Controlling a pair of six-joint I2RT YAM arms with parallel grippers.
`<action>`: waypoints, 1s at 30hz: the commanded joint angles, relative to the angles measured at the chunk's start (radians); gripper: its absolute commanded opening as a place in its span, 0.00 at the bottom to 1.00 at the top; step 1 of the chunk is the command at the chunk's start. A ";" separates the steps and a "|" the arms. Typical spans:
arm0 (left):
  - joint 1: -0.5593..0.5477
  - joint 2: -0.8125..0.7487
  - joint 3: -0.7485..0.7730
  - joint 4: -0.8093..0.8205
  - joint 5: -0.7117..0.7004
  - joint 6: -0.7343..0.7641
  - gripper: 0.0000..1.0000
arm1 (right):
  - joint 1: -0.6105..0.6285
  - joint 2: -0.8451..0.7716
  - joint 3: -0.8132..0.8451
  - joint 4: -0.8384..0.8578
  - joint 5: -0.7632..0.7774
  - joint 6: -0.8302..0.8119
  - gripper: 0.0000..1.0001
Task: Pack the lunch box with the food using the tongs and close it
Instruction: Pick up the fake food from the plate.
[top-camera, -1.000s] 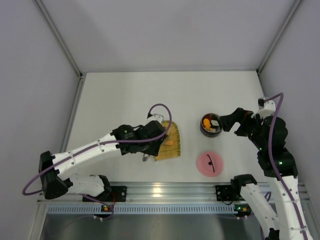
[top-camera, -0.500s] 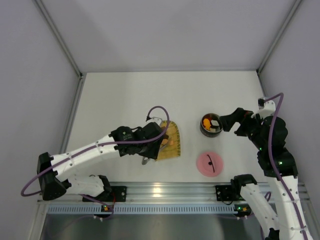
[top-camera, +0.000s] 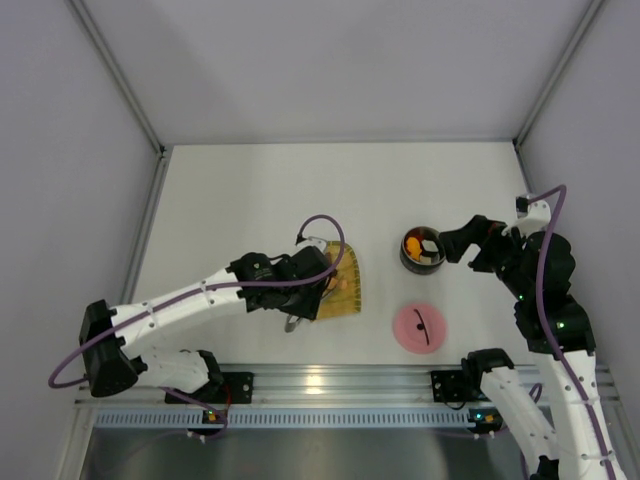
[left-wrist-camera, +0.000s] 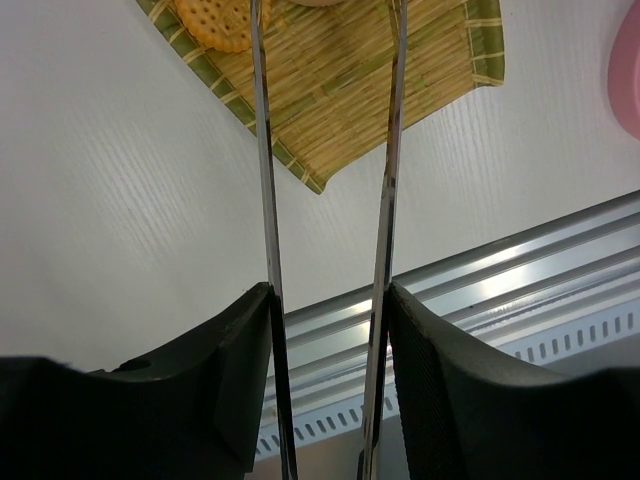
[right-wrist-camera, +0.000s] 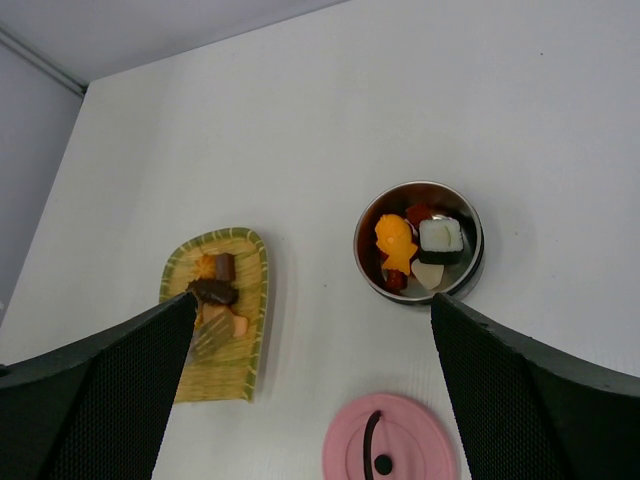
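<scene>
- The left jaws are closed partway on the tongs (left-wrist-camera: 266, 150). Both thin blades are pinched between the dark pads low in the left wrist view. The tips run up over the yellow tray (left-wrist-camera: 350, 90) toward a round cracker (left-wrist-camera: 222, 20) at the top edge.
- The tongs look light, springy and slick. Gripped this far back from the tips, I judge they could twist or slide, so a firm, even squeeze matters.
- The food (right-wrist-camera: 213, 295) lying on the tray, at the left of the right wrist view, looks small, hard and smooth. It seems light but apt to squirt out, so it is best pinched across its flatter sides.
- The lunch box (top-camera: 403, 252) stands open right of centre on the tabletop (top-camera: 250, 200), with several pieces inside. It is probably light enough to skid if nudged.
- The right jaws are spread wide and empty, just beside the pot's right side.
- The pink lid (top-camera: 419, 327) lies flat below the pot. Its black handle is the likely hold, though it looks low.
</scene>
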 joint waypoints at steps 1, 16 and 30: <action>0.000 0.009 -0.002 0.044 -0.057 -0.020 0.53 | -0.011 -0.003 -0.002 0.031 -0.005 -0.005 1.00; 0.004 0.018 0.040 0.048 -0.126 -0.039 0.54 | -0.011 -0.014 -0.002 0.024 -0.006 -0.005 0.99; 0.004 -0.014 0.083 0.012 -0.164 -0.048 0.53 | -0.011 -0.014 -0.007 0.027 -0.009 -0.002 0.99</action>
